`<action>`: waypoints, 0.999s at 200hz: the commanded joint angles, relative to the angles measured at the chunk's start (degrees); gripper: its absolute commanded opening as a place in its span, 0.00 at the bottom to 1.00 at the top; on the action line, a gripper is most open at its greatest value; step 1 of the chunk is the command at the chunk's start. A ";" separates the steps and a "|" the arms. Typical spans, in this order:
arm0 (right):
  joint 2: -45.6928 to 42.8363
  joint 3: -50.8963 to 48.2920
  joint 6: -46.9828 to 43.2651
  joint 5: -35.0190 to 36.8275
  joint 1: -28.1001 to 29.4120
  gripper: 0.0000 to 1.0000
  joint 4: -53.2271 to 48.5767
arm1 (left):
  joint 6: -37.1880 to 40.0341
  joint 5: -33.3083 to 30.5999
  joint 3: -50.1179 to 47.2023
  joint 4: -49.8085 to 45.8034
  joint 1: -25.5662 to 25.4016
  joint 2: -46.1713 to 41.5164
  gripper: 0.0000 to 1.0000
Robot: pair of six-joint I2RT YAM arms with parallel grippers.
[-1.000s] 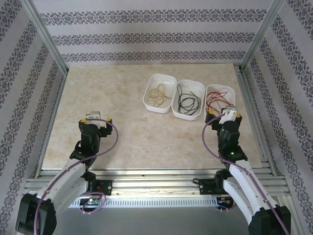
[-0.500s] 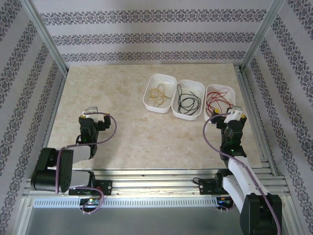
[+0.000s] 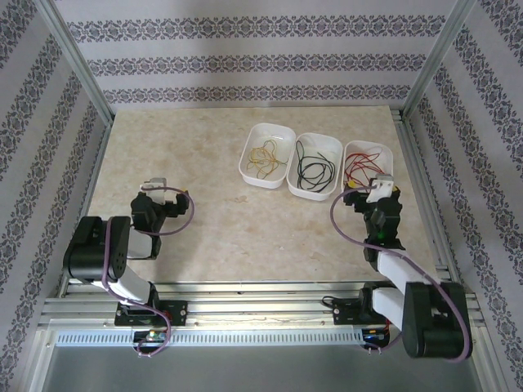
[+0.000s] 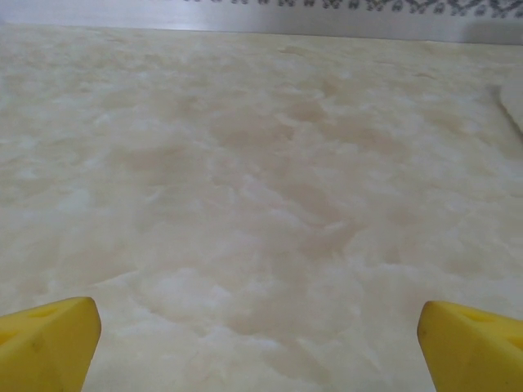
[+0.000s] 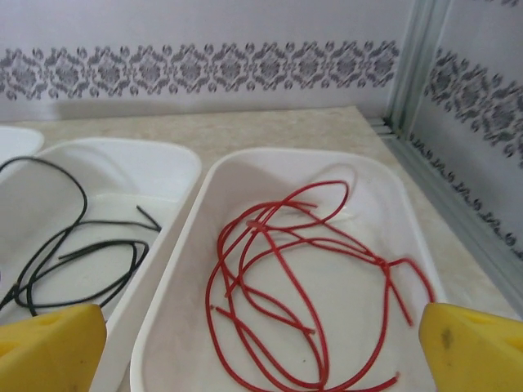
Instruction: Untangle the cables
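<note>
Fingers spread wide and gripping nothing, our right gripper hovers over the white tray of red cables. Black cables and yellow cables lie in separate trays alongside, so we judge the sorting complete. Our left gripper, equally wide and empty, faces bare table.
</note>
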 commanded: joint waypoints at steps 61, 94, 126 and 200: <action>16.30 -0.05 1.19 -11.68 -0.51 0.98 20.29 | 1.36 6.41 5.53 -4.47 0.84 0.56 0.99; 24.23 -0.11 0.15 -15.12 -0.47 0.98 27.75 | 1.13 6.19 5.35 -4.07 0.82 0.48 0.99; 27.12 -1.05 0.12 -18.65 -1.11 0.98 33.46 | 1.01 5.49 4.98 -3.41 0.79 0.41 0.99; 26.80 4.56 3.97 -10.45 -1.43 0.98 23.25 | 1.10 5.70 5.25 -3.81 0.81 0.56 0.99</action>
